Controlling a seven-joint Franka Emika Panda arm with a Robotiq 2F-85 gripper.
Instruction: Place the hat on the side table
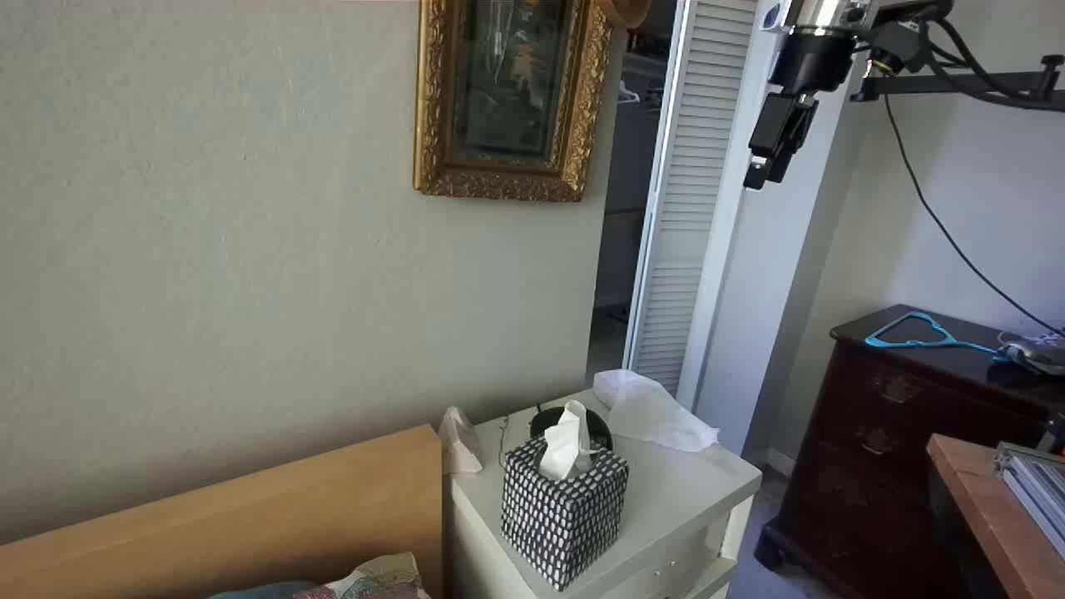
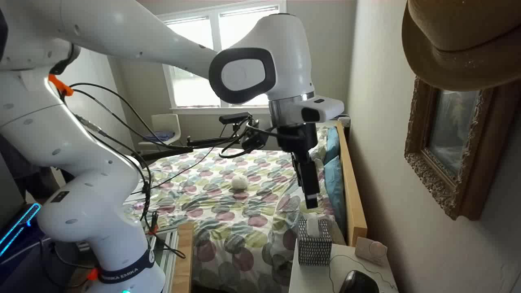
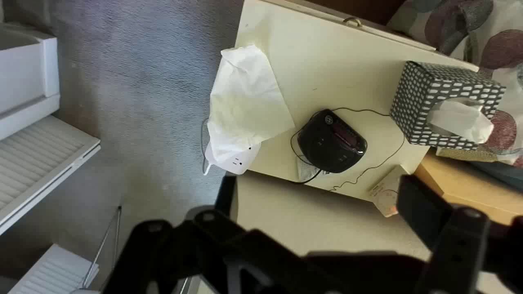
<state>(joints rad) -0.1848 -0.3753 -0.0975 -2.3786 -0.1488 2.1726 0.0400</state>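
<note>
The tan hat [image 2: 460, 53] is high on the wall at the framed picture's top corner. Its support is out of view. Only a bit of its brim [image 1: 630, 12] shows at the top edge in an exterior view. The white side table [image 1: 674, 491] stands below; it also shows in an exterior view [image 2: 299, 280] and in the wrist view [image 3: 335, 57]. My gripper [image 1: 765, 170] is in the air, pointing down, apart from the hat. In an exterior view its fingertips [image 2: 312, 201] appear above the tissue box. In the wrist view the gripper [image 3: 322, 200] is open and empty.
The side table bears a patterned tissue box [image 1: 566, 507], a black clock [image 3: 331, 141] with cords, a white cloth or tissue [image 3: 249, 98] over a white outlet block, and a small card [image 2: 371, 249]. The gold picture frame [image 1: 499, 183], headboard [image 1: 333, 491] and louvered door [image 1: 699, 166] are nearby.
</note>
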